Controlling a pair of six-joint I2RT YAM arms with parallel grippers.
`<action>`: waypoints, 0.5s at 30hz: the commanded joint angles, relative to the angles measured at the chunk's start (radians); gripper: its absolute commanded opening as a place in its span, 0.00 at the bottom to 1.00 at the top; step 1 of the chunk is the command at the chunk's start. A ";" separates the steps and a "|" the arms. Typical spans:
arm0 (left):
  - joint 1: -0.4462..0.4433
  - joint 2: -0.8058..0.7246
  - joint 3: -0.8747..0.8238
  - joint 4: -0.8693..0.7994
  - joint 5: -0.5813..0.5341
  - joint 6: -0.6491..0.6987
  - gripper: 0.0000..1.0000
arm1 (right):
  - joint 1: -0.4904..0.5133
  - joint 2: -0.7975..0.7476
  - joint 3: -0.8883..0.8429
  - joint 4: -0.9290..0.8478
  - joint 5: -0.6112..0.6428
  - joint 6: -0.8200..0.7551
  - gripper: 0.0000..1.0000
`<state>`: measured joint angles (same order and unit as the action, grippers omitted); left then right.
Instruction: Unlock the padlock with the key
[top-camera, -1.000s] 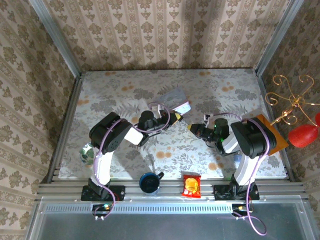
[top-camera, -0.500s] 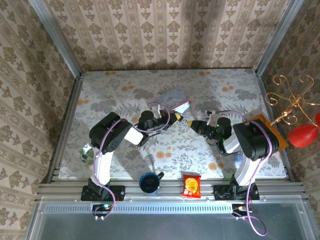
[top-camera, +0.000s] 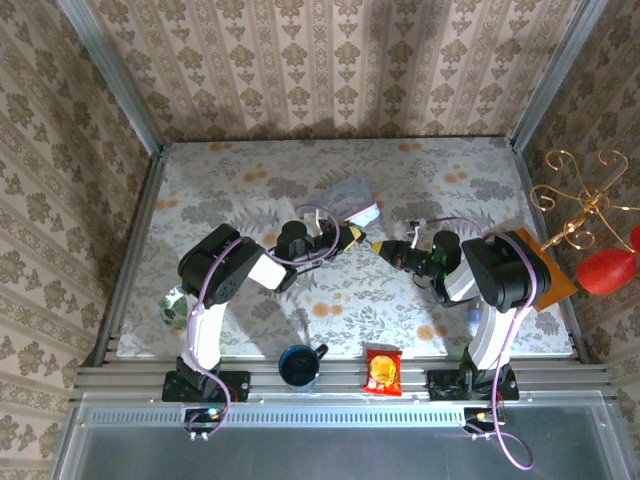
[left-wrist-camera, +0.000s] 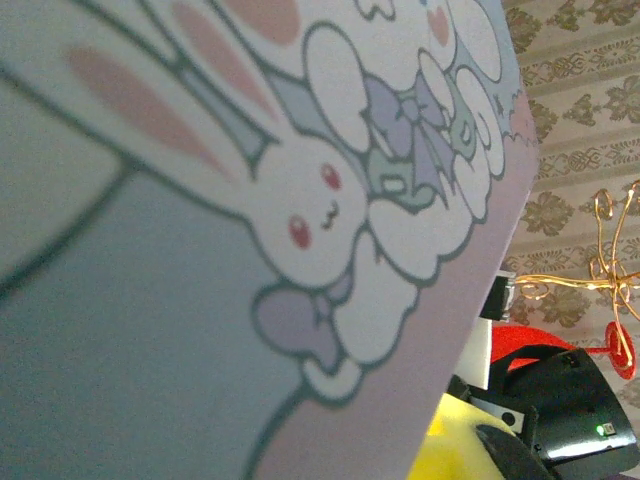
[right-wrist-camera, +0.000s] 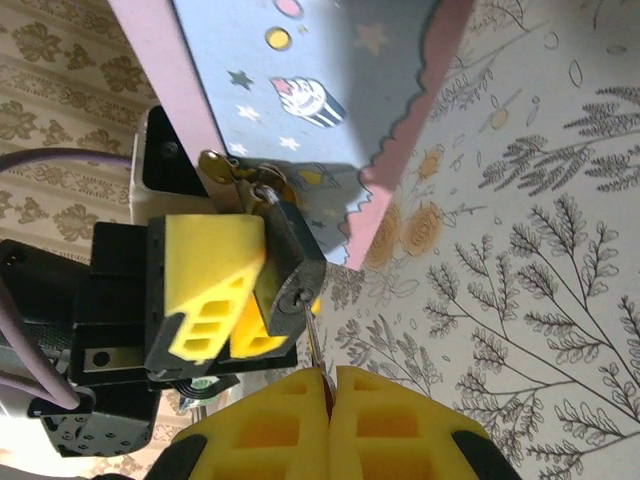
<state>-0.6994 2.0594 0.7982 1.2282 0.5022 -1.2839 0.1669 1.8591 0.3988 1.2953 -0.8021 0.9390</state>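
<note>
Both arms are folded inward, left gripper (top-camera: 352, 236) pointing toward 3 o'clock, right gripper (top-camera: 379, 247) toward 9 o'clock, tips nearly meeting, both sets of jaws clamped.

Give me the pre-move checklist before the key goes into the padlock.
1. Left gripper clamped on the padlock: ok.
2. Key pinched between the shut fingers of the right gripper: ok.
3. Keyhole turned toward the right gripper: ok.
4. Key tip lined up with the keyhole: ok, it sits right at the opening.
5. Key already inside the keyhole: cannot tell, the tip is too small to judge.
6. Shackle free of the box: not ok, it is hooked through the brass latch.
</note>
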 joint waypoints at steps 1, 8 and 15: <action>0.006 -0.036 0.011 0.068 0.026 -0.026 0.00 | -0.007 0.018 0.001 0.020 -0.038 -0.034 0.00; 0.012 -0.032 0.030 0.068 0.035 -0.029 0.00 | -0.010 0.011 -0.008 0.021 -0.045 -0.025 0.00; 0.018 -0.038 0.028 0.069 0.040 -0.020 0.00 | -0.015 -0.010 -0.008 0.021 -0.063 -0.006 0.00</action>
<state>-0.6910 2.0594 0.8013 1.2285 0.5179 -1.2877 0.1612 1.8694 0.3977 1.2949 -0.8284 0.9394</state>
